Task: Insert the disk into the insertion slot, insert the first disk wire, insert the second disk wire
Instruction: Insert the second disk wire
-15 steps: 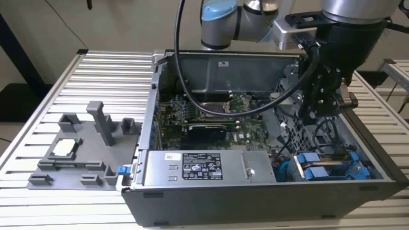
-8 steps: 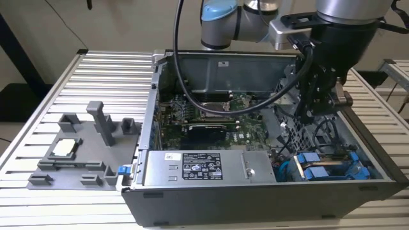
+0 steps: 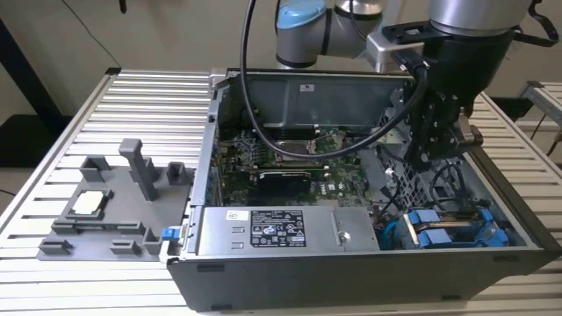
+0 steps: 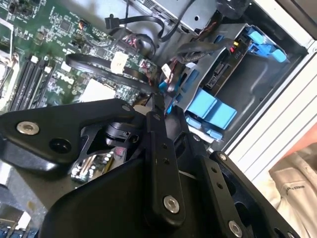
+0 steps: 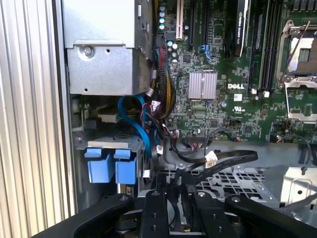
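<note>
UR arm's gripper (image 3: pixel 435 157) hangs inside the open PC case (image 3: pixel 351 280), jaws slightly open nr a black cable (image 5: pixel 237 157). Disk (image 3: pixel 443 232), in its blue carrier, already sits in the insertion slot (image 4: pixel 262 84), at the exterior view's right.

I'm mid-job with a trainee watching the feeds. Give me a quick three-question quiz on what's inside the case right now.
1. True or false: the gripper hangs outside the computer case.
2. Where is the disk? A) in the gripper's grasp B) in the insertion slot C) outside the computer case
3. Fill in: in the exterior view, the labelled power-supply box lies on the disk's ____ side.

Key: 1 false, since it reaches into the case; 2 B; 3 the exterior view's left.
</note>
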Action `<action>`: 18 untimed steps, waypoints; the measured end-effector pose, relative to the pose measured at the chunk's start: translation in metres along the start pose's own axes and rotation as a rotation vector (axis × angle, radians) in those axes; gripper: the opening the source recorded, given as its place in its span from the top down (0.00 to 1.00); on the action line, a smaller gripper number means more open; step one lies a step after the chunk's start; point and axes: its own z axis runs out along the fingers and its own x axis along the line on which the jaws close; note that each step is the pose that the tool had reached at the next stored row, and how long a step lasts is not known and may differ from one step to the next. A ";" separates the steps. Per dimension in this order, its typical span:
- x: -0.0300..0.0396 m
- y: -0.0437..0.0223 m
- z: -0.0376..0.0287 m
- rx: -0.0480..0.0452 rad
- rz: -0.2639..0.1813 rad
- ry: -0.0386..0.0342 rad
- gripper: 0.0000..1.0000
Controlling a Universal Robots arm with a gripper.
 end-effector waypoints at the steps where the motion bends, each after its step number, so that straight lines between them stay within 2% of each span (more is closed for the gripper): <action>1: -0.0001 0.0003 0.0005 0.0005 -0.001 0.0041 0.73; 3: -0.0003 0.0009 0.0015 0.0024 -0.001 0.0091 0.73; 10: -0.0008 0.0023 0.0040 0.0182 -0.004 0.0148 0.75; 11: -0.0008 0.0022 0.0040 0.0184 -0.004 0.0154 0.82; 18: -0.0008 0.0024 0.0040 0.0198 -0.004 0.0154 0.84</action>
